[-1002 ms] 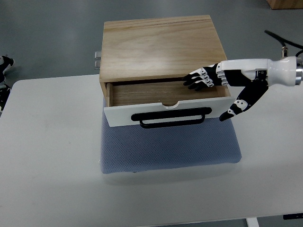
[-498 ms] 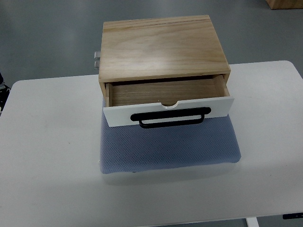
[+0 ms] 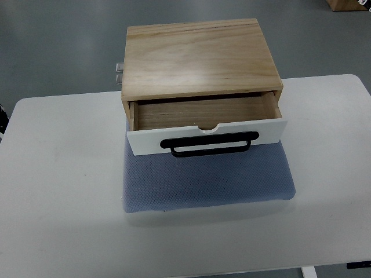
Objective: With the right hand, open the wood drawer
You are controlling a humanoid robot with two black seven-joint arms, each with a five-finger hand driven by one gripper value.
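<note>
- The wooden box (image 3: pixel 200 58) sits in the upper middle of the frame, its rear past the far edge of the white worktop (image 3: pixel 58 191) and its front on a blue-grey mat (image 3: pixel 208 179)
- The drawer (image 3: pixel 206 136) stands pulled out toward the lower edge of the frame, its bare wooden inside showing and nothing visible in it
- The white drawer front runs left to right across the frame, tilted slightly so its right end sits a little higher; that is its long axis, and it slides at right angles to it, toward the bottom of the frame
- The black handle (image 3: pixel 210 143) lies along the front, parallel to it
- Neither hand is in view, so the state of the fingers cannot be told
- Judged from this, the opening step looks done or nearly so; any further pull would call for the right hand to come in from the right edge and hook the handle
</note>
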